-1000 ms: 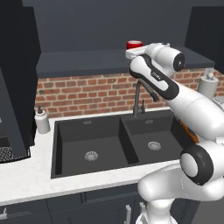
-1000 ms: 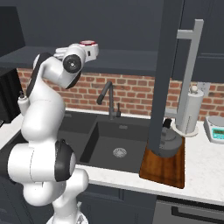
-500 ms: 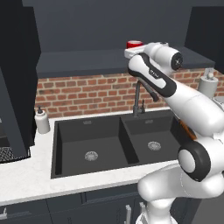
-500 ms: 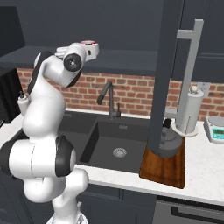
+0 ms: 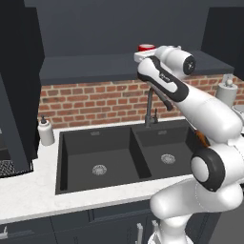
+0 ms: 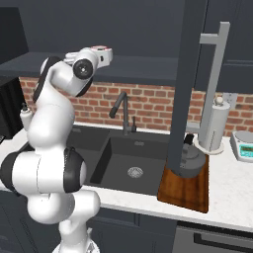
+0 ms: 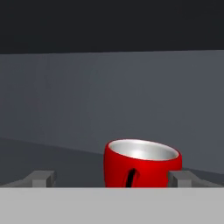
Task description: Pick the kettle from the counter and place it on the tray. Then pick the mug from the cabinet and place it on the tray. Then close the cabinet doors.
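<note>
Hardly anything has changed over the last second: the arm is still stretched up to the cabinet shelf (image 5: 95,66), with the gripper (image 7: 111,178) spread wide, pinching nothing. The mug (image 7: 142,164), glossy red with a pale inside, sits at bottom centre of the hand view between the fingertips (image 7: 41,177), nearer the right one. Bare shelf runs off to its left. The kettle (image 6: 189,159) rests on the tray (image 6: 184,188), lower right.

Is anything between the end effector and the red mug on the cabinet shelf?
Nothing visible. In the hand view the mug sits straight ahead of the open end effector, partly between its fingertips, with only bare shelf around it.
</note>
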Controlling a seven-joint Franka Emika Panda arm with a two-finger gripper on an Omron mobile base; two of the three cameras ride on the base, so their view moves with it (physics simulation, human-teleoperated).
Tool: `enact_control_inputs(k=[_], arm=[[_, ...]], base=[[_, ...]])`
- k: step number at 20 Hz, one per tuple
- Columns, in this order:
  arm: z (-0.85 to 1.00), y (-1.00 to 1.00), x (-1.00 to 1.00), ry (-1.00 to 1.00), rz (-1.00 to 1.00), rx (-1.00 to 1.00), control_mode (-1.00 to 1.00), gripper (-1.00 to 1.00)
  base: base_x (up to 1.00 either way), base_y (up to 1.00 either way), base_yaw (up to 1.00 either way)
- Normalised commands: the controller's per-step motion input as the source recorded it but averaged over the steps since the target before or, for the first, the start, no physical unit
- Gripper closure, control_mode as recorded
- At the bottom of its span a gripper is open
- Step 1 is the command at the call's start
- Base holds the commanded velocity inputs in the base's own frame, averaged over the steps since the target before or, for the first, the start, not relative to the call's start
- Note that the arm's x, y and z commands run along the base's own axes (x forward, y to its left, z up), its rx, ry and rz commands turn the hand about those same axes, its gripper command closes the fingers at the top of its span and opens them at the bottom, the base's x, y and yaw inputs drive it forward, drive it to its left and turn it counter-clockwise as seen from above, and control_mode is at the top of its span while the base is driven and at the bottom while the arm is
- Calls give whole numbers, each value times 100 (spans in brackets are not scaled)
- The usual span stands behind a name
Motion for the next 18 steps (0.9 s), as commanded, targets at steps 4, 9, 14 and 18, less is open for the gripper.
enact_control_inputs(k=[4, 9, 14, 18], arm=[[-3, -5, 14, 0, -1, 0, -100, -100], [-1, -9, 12, 0, 0, 0, -100, -100], [-4, -14, 6, 0, 0, 0, -100, -100], [-8, -12, 7, 0, 0, 0, -100, -100]], base=[[0, 0, 0], [0, 0, 0], [0, 0, 0], [0, 0, 0]])
